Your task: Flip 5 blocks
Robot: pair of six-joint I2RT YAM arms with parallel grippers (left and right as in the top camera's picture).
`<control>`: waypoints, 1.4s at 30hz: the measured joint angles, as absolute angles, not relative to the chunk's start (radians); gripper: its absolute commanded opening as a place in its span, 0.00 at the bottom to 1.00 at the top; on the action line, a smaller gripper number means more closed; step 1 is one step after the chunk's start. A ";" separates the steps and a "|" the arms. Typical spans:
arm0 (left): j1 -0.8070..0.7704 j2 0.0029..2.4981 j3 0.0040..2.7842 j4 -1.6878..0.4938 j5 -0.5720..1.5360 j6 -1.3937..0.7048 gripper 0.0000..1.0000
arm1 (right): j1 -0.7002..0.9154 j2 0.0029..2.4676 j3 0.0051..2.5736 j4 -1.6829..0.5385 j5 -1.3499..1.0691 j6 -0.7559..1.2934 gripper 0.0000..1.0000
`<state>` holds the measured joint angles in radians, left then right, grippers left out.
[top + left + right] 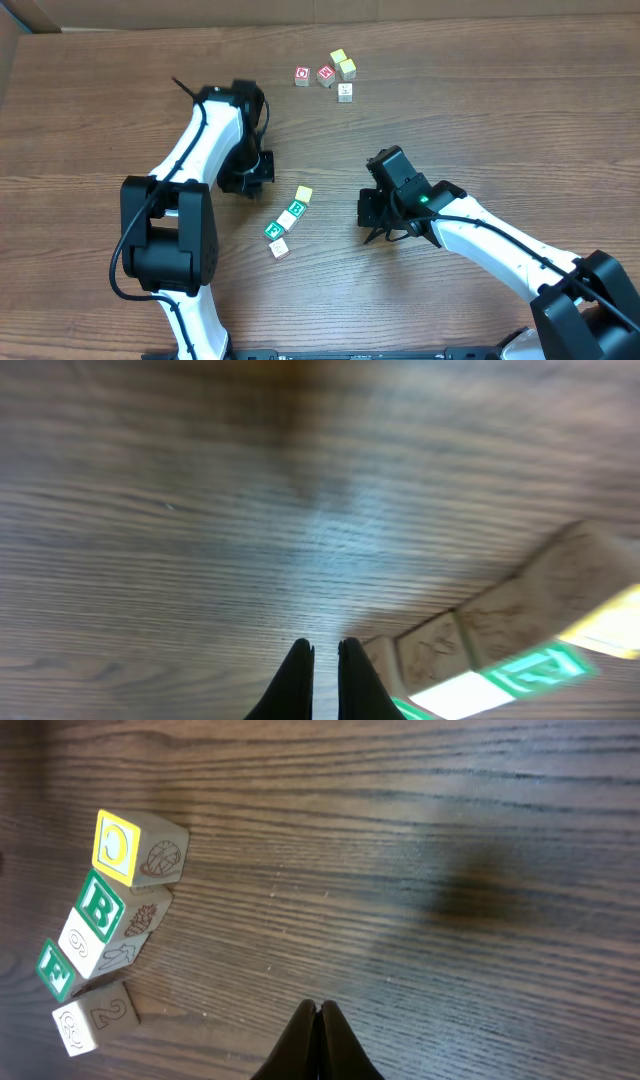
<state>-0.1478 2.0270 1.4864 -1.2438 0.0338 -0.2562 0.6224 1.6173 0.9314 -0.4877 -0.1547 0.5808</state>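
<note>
Close in, both pairs of jaws are closed on nothing. The left gripper (322, 660) points down at the table (480, 120) with its fingers almost together. In its wrist view the blocks (470, 640) lie at 3 o'clock from the tips. The nearest block is just beside one finger, but it is too blurred to tell whether they touch. The right gripper (318, 1012) also points down with its tips pressed together. In its view the blocks lie well apart at 10 o'clock, in a crooked row with a yellow face at one end, green faces in the middle and a plain whitish one at the other end.

From overhead, the row sits between the grippers, at 4 o'clock from the left and 9 o'clock from the right. The left arm rises from the near left edge and reaches toward 1 o'clock, its wrist folded down. The right arm stretches low from the near right corner toward 10 o'clock.

Farther off, at 12 o'clock, two red cubes (302, 76) lie beside three pale cubes (347, 69).
</note>
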 measured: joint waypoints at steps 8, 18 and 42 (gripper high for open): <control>-0.170 2.027 1.369 -1.222 0.055 -0.256 0.04 | 0.624 1.617 0.931 -0.492 -0.168 0.588 0.04; -0.171 2.027 1.332 -1.219 0.116 -0.255 0.04 | 0.624 1.617 0.931 -0.509 -0.168 0.592 0.04; -0.214 2.027 1.332 -1.173 0.195 -0.236 0.04 | 0.628 1.617 0.931 -0.543 -0.167 0.592 0.04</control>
<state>-0.2142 2.0270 1.3319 -1.1728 0.1951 -0.2363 0.6285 1.6173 0.9314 -0.5434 -0.1673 0.5919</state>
